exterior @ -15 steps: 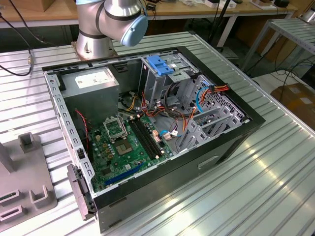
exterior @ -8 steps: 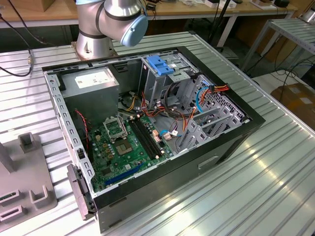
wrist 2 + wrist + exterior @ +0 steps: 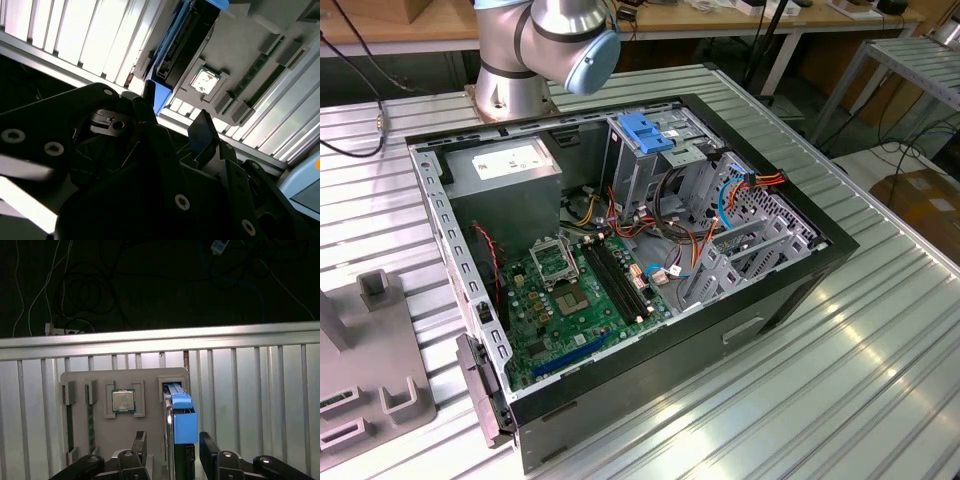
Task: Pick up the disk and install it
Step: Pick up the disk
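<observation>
Ribbed aluminium tabletop (image 3: 880,330) carries an open computer case (image 3: 790,290) in the middle of the exterior view. Its green motherboard (image 3: 570,300) lies exposed. Inside the case, a grey power supply (image 3: 505,165) sits at about eleven o'clock and a metal drive cage (image 3: 645,135) with a blue tab at about one o'clock. The arm (image 3: 545,40) stands beyond the case at twelve o'clock. A grey fixture tray (image 3: 370,370) lies at about eight o'clock from the case.

In the first wrist view the disk (image 3: 181,422) stands on edge in a slot of that tray, blue rail toward the camera. A processor chip (image 3: 123,401) sits in a pocket just beside it. The pincer (image 3: 173,436) hangs over the disk, released. Its black fingers (image 3: 140,442) are spread, one on either side of the disk, and whether either touches it cannot be told.
</observation>
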`<state>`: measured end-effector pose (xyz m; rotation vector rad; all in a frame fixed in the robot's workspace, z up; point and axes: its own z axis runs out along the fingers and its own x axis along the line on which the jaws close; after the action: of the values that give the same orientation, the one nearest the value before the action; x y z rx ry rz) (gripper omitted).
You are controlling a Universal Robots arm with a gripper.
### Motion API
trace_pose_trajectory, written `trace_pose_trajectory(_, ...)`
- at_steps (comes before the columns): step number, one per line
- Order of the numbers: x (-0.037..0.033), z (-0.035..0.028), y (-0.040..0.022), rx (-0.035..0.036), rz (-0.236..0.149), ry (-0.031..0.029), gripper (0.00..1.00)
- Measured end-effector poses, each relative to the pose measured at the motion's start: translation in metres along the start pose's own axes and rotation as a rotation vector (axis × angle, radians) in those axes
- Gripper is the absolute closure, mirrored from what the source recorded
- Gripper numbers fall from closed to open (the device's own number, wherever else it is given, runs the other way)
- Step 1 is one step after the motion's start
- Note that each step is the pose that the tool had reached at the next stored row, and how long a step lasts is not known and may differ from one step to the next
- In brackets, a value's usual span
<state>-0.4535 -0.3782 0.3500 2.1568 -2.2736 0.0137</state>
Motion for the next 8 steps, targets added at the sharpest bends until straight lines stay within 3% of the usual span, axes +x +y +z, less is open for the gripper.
trace_pose_trajectory(8, -0.0056, 0.0136, 0.0008, 0.0002, -0.018, 0.0, 0.46)
